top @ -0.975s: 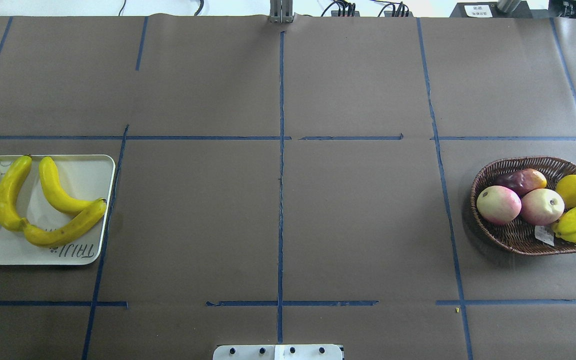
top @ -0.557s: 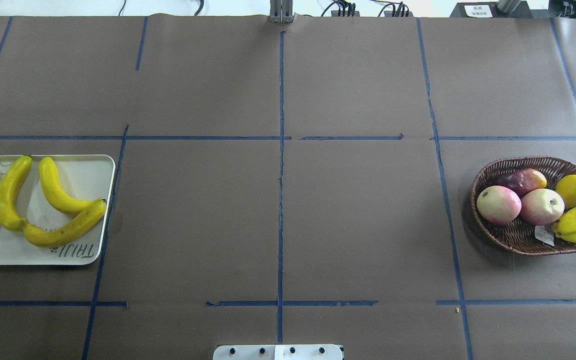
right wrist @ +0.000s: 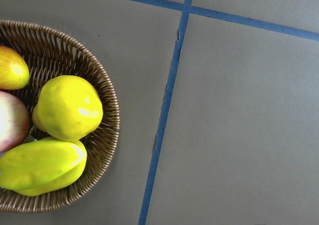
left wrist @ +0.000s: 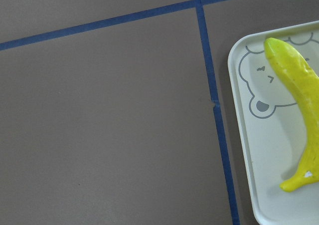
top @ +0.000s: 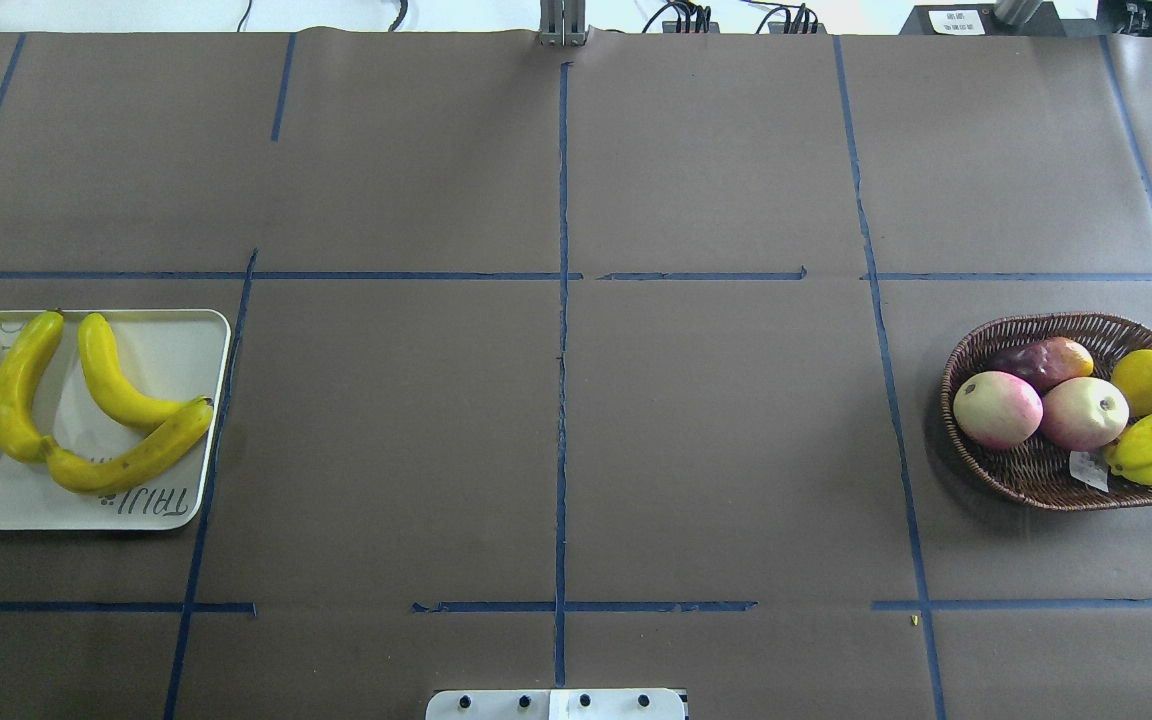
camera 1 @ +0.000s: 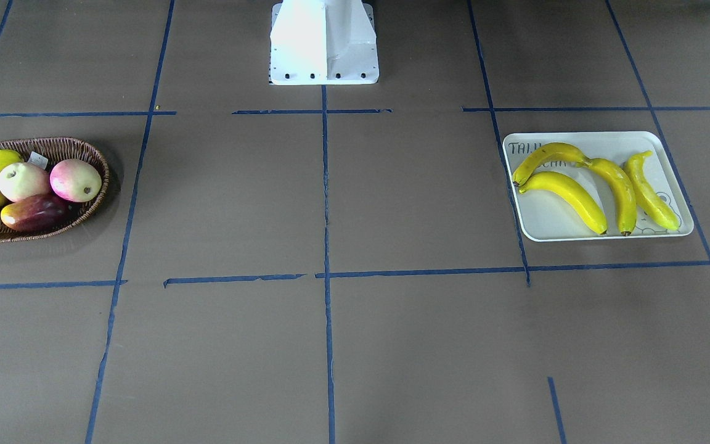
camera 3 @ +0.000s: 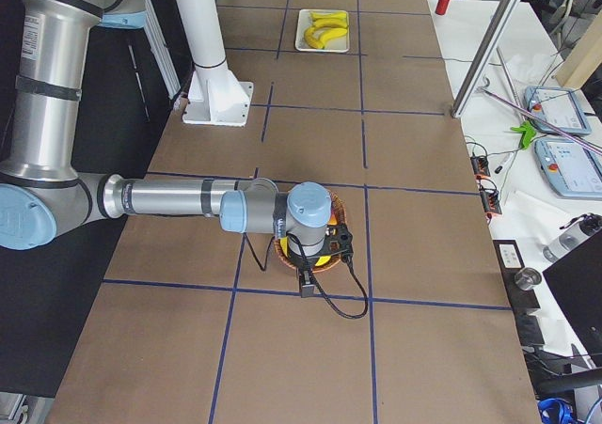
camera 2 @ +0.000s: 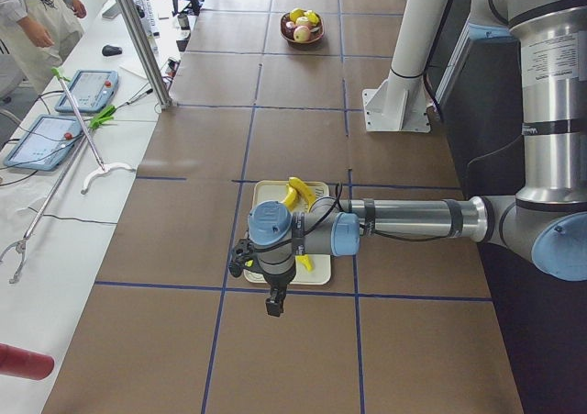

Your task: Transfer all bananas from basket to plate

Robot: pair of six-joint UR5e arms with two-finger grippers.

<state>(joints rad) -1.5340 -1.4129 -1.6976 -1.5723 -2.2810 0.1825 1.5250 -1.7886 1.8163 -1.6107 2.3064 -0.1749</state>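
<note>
Four curved yellow bananas point(top: 131, 462) lie on the white rimmed plate point(top: 176, 350); none show in the brown wicker basket point(top: 1036, 495). Best to park the left arm point(camera 2: 394, 219) and right arm point(camera 3: 169, 198) clear; I cannot tell their jaws' state.

On my right wrist feed the basket point(right wrist: 107, 135) fills the lower left, cut off by the left edge. Inside, a plump yellow fruit point(right wrist: 67, 108) leans near the rim, touching a ridged yellow fruit point(right wrist: 42, 166) below it. A pinkish fruit point(right wrist: 9, 122) and a red-yellow fruit point(right wrist: 10, 68) peek in at the left. On the brown surface point(right wrist: 244, 125) just beside the basket, a blue tape line point(right wrist: 162, 130) meets a crossing line point(right wrist: 249, 20).
</note>
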